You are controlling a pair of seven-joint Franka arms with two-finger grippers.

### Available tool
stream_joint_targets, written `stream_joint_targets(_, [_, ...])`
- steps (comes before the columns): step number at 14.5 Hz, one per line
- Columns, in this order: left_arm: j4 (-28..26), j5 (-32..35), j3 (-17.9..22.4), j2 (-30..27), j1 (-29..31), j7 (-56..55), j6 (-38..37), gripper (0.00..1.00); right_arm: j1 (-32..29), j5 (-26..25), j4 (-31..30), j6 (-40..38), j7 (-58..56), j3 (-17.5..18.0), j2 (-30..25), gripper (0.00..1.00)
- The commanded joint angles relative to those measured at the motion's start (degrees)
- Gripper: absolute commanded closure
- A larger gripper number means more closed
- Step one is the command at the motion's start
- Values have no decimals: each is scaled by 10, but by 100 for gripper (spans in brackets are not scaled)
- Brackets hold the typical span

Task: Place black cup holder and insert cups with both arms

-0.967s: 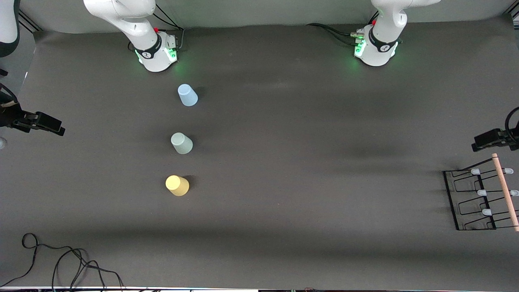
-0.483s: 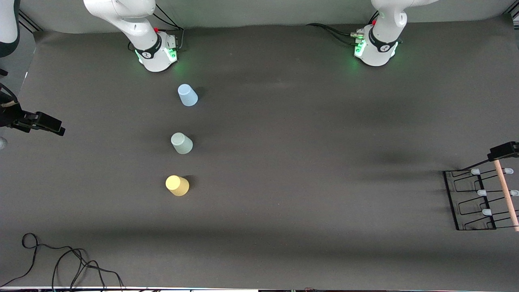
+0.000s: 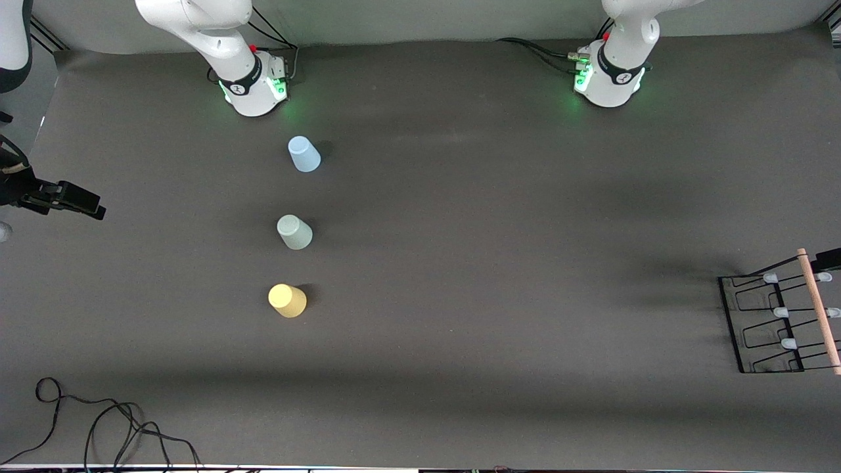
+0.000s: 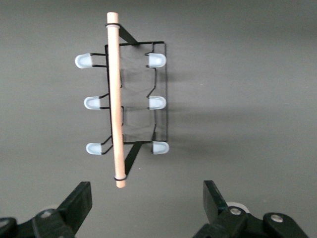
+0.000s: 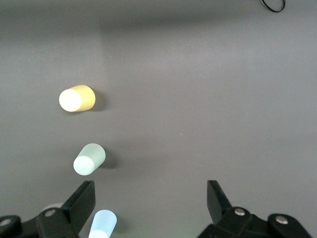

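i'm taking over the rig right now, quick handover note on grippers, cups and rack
Left gripper: open, empty, over the black wire cup holder with the wooden rod handle, which stands at the left arm's end of the table.
Right gripper: open, empty, at the right arm's end of the table.
Light blue plastic cup, grey-green plastic cup and yellow plastic cup stand upside down in a row, yellow nearest the front camera.
Done: nothing grasped.
Left: place holder, insert three cups.
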Motion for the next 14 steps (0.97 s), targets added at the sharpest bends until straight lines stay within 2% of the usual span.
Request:
stream_joint_targets(1, [15, 23, -4, 12, 19, 13, 16, 0, -2, -7, 0, -5, -6, 2, -1, 0])
stream_joint_targets(5, [10, 21, -4, 34, 35, 24, 46, 0, -2, -6, 0, -5, -6, 2, -1, 0])
stream_joint_targets(7, [11, 23, -4, 47, 35, 28, 52, 6, -2, -7, 0, -5, -6, 3, -1, 0])
stream_joint_targets(9, [11, 24, -4, 79, 34, 29, 88, 6, -2, -7, 1, -5, -6, 2, -1, 0])
stream_joint_targets(14, [10, 19, -5, 94, 35, 61, 86, 21, -2, -6, 0, -5, -6, 2, -1, 0])
